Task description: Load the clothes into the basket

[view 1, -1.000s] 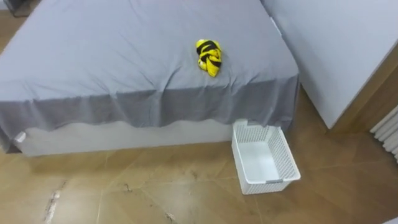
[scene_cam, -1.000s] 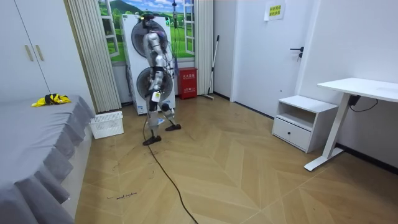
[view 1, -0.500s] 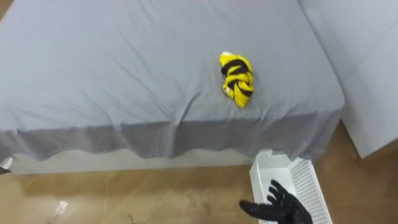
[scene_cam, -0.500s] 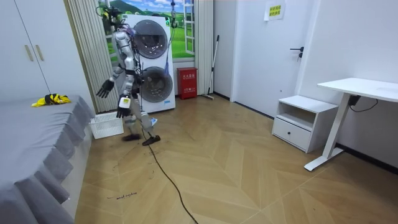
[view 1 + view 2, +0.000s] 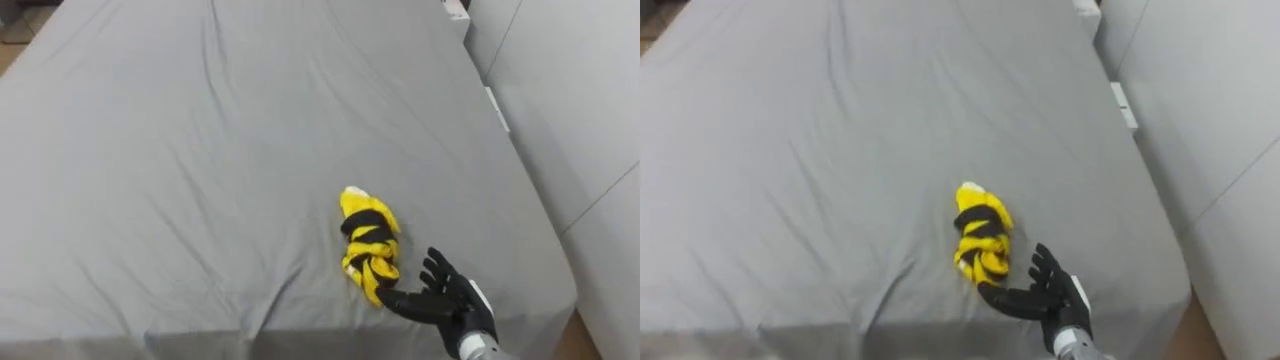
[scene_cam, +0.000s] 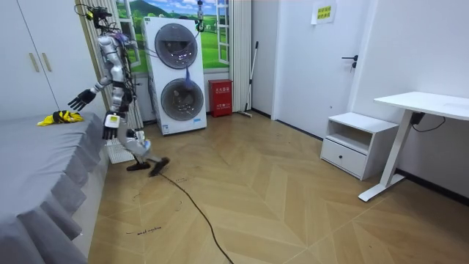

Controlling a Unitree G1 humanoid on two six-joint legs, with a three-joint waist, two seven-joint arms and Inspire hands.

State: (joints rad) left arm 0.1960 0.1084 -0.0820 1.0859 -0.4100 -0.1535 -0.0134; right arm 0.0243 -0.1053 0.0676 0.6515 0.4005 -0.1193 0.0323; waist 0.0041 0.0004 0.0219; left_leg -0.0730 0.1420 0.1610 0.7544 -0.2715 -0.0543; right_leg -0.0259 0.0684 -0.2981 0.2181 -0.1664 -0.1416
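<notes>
Crumpled yellow-and-black striped garment (image 5: 368,245) on grey-sheeted bed (image 5: 200,150), black right hand (image 5: 445,300) spread wide just beside it, holding nothing, left hand (image 6: 108,130) low by its side.

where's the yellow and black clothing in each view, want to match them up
Left eye view: yellow-and-black clothes below centre, just left of the right hand.
Right eye view: clothes below centre, beside that hand.
Room view: clothes far left, before the outstretched right hand.
Shared landmark: the grey bed they lie on.
</notes>
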